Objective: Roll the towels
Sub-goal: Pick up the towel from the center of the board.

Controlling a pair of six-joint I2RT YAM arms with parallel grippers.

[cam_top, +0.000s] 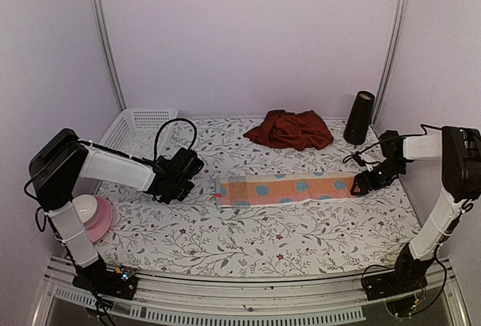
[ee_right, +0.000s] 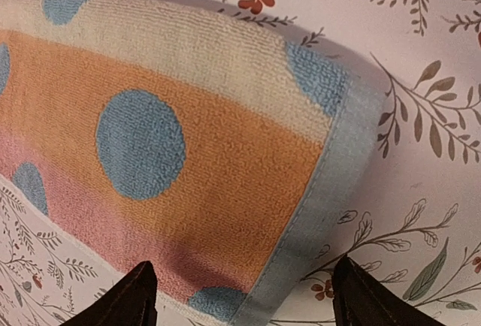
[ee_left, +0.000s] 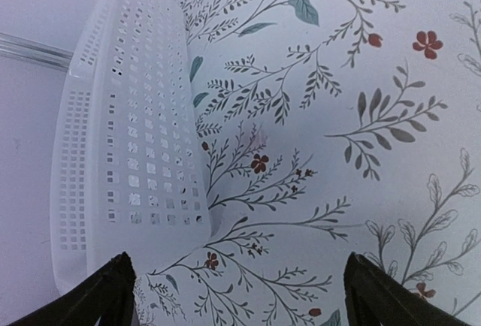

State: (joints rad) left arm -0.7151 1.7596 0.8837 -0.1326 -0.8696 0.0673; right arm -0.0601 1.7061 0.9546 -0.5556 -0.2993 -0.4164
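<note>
The pastel towel [cam_top: 289, 188], orange and pink with blue dots, lies folded in a long flat strip across the middle of the table, a small red tag [cam_top: 219, 195] at its left end. My right gripper [cam_top: 362, 185] hovers at the strip's right end, open. In the right wrist view the towel [ee_right: 188, 153] and its blue hem lie below and between the spread fingers of that gripper [ee_right: 244, 262]. The dark red towel [cam_top: 289, 129] sits crumpled at the back. My left gripper [cam_top: 171, 187] is open over the bare tablecloth, just left of the strip, with nothing between the fingers of the gripper [ee_left: 238, 258].
A white perforated basket [cam_top: 139, 123] stands at the back left, its wall [ee_left: 128, 138] close to the left gripper. A black cylinder [cam_top: 359, 117] stands upright at the back right. A pink and white round object [cam_top: 94, 217] sits at the front left.
</note>
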